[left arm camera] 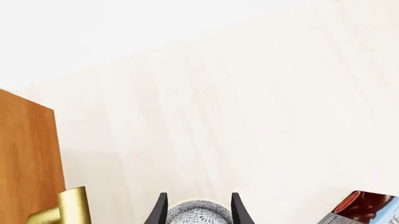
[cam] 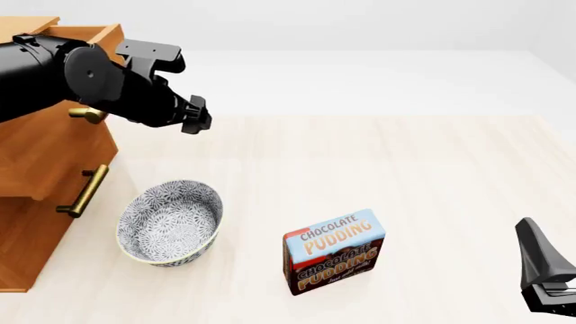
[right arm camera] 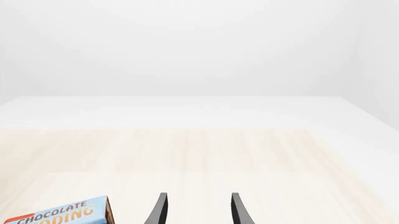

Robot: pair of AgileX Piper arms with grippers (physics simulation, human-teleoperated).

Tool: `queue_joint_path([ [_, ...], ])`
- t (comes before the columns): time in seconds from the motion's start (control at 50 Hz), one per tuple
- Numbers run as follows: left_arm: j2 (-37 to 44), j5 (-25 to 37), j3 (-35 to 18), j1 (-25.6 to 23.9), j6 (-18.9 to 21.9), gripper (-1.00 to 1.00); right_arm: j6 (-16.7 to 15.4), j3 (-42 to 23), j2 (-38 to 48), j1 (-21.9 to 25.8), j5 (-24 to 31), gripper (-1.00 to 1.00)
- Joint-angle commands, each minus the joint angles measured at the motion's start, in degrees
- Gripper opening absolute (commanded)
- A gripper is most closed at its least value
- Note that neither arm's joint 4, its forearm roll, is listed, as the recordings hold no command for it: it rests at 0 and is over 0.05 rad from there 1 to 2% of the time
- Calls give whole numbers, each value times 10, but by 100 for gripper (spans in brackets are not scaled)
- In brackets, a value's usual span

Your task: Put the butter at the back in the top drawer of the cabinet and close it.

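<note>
The butter is out of view in all three views. The cabinet point(cam: 27, 243) stands at the table's left edge, and its top drawer point(cam: 63, 145) juts out past the lower drawer fronts. The drawer's inside is hidden behind my left arm. My left gripper point(cam: 193, 115) hangs in the air just right of the top drawer's brass handle point(cam: 88, 115) and is open, holding nothing. In the left wrist view its fingers point(left arm camera: 160, 210) stand apart over the bowl far below. My right gripper point(cam: 540, 256) rests low at the front right, open and empty, its fingers point(right arm camera: 160, 210) apart.
A blue-patterned bowl point(cam: 171, 221) sits on the table in front of the cabinet. A Chocolate Pudding box point(cam: 335, 251) stands upright near the front centre. A lower drawer's brass handle point(cam: 85, 191) sticks out towards the bowl.
</note>
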Motion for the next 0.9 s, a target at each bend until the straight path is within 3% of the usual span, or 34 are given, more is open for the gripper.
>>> queue_joint_path([
  [0.02, -9, 0, 5, 11, 0, 100, 0, 0, 0, 0, 0, 100],
  [0.9, -51, 7, 20, 69, 11, 100, 0, 0, 0, 0, 0, 100],
])
